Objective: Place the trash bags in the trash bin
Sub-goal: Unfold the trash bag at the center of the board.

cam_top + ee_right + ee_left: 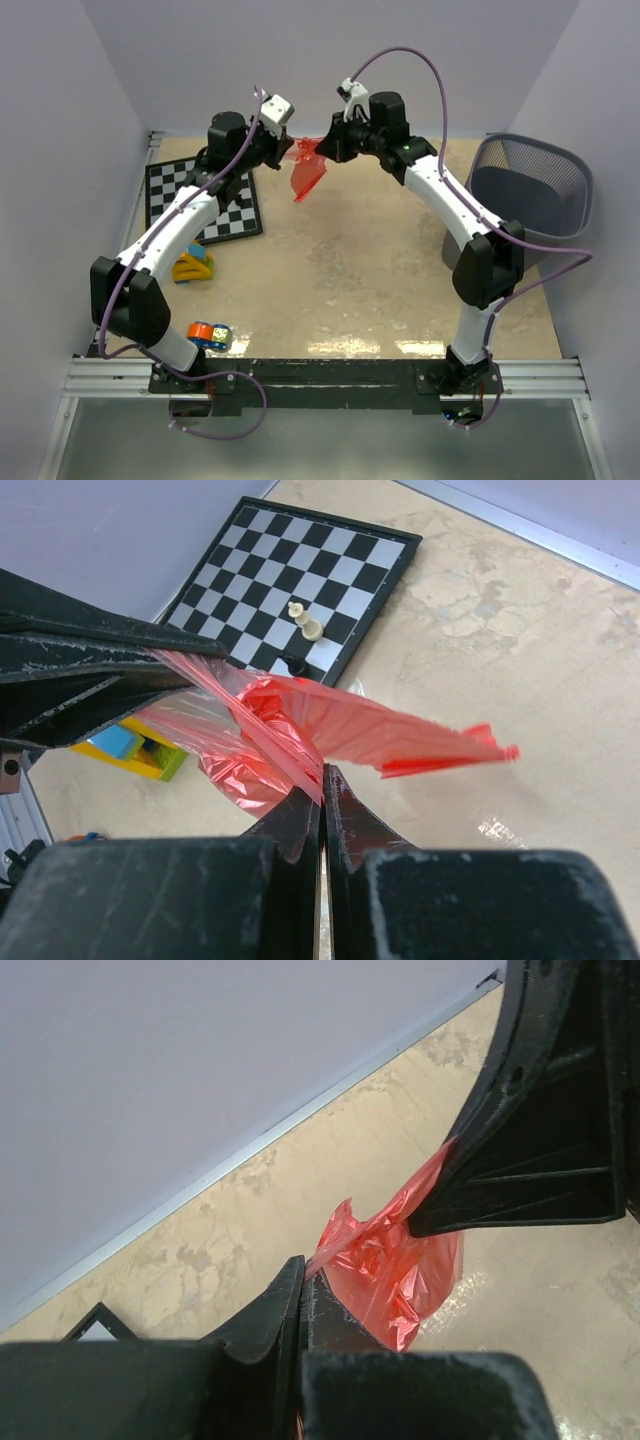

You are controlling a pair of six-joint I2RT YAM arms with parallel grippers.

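The table [350,280] is a mottled beige, stone-look sheet with glossy patches along its near edge. It is boxed in on three sides by plain pale lilac-grey walls [330,60], and a thin metal strip runs where the back wall meets the surface. The trash bin [545,160], dark wire mesh, leans in the far right corner against the right wall. Well to the left of the trash bin, raised off the table near the back wall, the trash bag [307,172] hangs as a crumpled red-orange sheet stretched between the two arms. The left arm's fingers [270,1310] are clenched on one edge of the film. The right arm's fingers [295,820], on the side nearer the trash bin, are pressed together on another edge, and a pleated flap sticks out sideways past them. Farther left again from the trash bin, beyond the bag, a chessboard [200,195] lies flat by the left wall with a white piece [305,620] and a black piece [292,665] on it. A yellow block toy [192,268] and a small blue-and-orange object [208,335] lie well apart from the trash bin, towards the near left.
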